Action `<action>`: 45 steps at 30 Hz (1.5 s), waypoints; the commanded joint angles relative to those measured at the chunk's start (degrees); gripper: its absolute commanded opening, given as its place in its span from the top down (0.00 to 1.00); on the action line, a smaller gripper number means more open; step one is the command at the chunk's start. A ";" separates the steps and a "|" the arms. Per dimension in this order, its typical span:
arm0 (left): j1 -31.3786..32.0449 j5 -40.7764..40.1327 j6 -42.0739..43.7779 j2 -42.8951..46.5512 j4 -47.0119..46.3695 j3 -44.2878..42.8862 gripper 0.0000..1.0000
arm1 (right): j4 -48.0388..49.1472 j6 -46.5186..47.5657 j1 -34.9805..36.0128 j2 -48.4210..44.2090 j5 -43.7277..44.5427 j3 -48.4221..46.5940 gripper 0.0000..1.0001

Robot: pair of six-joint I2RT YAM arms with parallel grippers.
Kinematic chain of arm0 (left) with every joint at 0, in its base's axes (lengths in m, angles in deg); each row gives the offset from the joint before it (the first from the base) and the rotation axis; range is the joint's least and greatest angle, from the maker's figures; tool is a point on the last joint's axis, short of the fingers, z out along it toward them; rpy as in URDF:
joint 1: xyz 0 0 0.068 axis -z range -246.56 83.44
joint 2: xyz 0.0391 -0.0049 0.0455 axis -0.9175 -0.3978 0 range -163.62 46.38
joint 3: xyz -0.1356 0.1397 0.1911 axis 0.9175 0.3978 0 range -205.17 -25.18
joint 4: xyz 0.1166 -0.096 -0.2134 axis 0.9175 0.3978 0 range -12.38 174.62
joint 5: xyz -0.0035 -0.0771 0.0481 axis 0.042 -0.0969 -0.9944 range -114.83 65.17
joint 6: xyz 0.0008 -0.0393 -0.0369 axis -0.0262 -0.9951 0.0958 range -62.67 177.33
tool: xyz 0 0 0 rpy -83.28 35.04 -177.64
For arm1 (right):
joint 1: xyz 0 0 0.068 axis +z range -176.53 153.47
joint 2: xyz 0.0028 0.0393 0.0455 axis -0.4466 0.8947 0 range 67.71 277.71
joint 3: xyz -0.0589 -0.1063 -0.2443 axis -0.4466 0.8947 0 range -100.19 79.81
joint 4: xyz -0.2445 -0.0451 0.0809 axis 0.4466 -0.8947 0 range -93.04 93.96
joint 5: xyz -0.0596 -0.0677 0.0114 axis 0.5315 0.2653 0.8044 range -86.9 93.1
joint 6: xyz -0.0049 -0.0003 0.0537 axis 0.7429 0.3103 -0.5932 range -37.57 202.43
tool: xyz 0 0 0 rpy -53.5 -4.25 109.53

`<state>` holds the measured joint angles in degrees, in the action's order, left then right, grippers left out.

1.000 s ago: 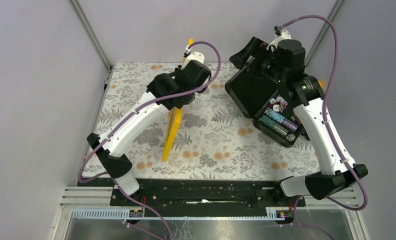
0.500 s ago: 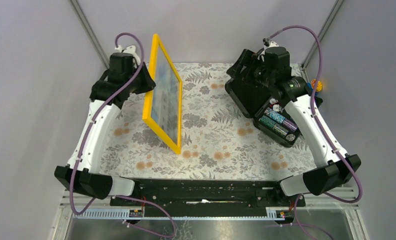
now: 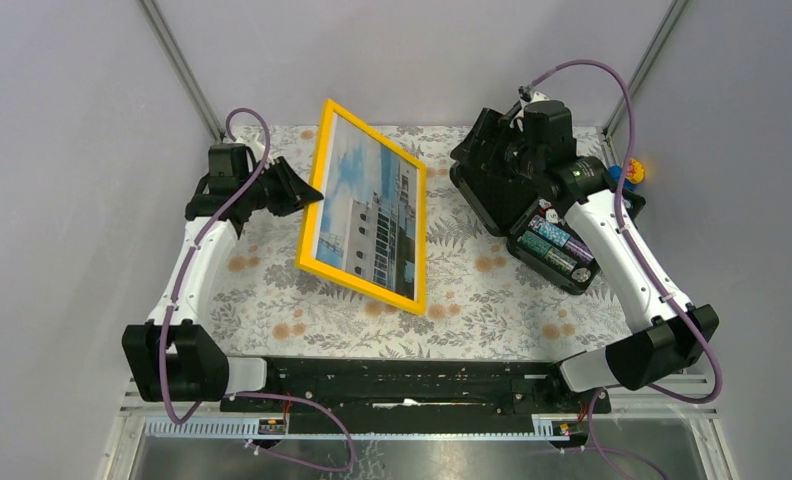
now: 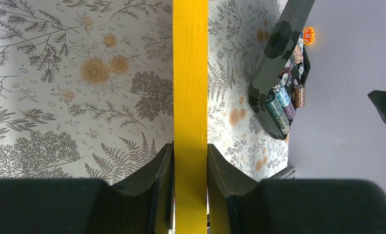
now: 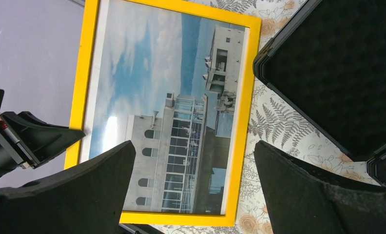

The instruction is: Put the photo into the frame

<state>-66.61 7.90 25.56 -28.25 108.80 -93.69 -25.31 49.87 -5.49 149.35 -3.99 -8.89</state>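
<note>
Although the floral tabletop [image 3: 472, 290] nearest the arm bases carries nothing of the task, just beyond it you have the frame [image 3: 422, 240] lifted and tilted, its right edge low and its left edge raised in your gripper. The photo [image 3: 367, 215] already sits inside it, building and sky facing up with yellow border all around, so the insertion looks done. Whether the back is closed you cannot tell from here. Your left gripper [image 4: 190, 161] is clamped on the frame's left rail, one finger on each face. Farther back on the right, your right gripper [image 5: 193, 146] hangs spread wide with nothing in it, above the black case [image 3: 502, 200]. What seems left is to lay the frame flat and let go.
</note>
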 commanded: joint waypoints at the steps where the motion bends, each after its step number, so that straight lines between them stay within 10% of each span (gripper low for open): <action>1: -1.47 1.97 0.61 -1.69 -5.60 2.38 1.00 | 1.28 2.24 -0.25 -0.70 -2.07 1.02 0.00; 24: -5.95 -17.17 6.27 -23.70 -1.29 6.61 0.96 | -2.08 11.88 -0.31 -12.11 4.22 5.28 0.00; 35: -6.49 -21.88 4.89 -24.50 -0.69 6.09 0.62 | -5.19 11.55 -0.30 -19.91 6.77 3.45 0.00; 45: 2.80 -28.52 5.59 -5.24 2.30 -1.79 0.34 | -8.09 10.49 -0.30 -27.76 13.74 2.41 0.00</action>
<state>-70.13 -16.45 30.92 -45.12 112.05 -88.33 -33.16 60.39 -5.58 125.55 5.78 -4.72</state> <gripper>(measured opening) 0.593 0.994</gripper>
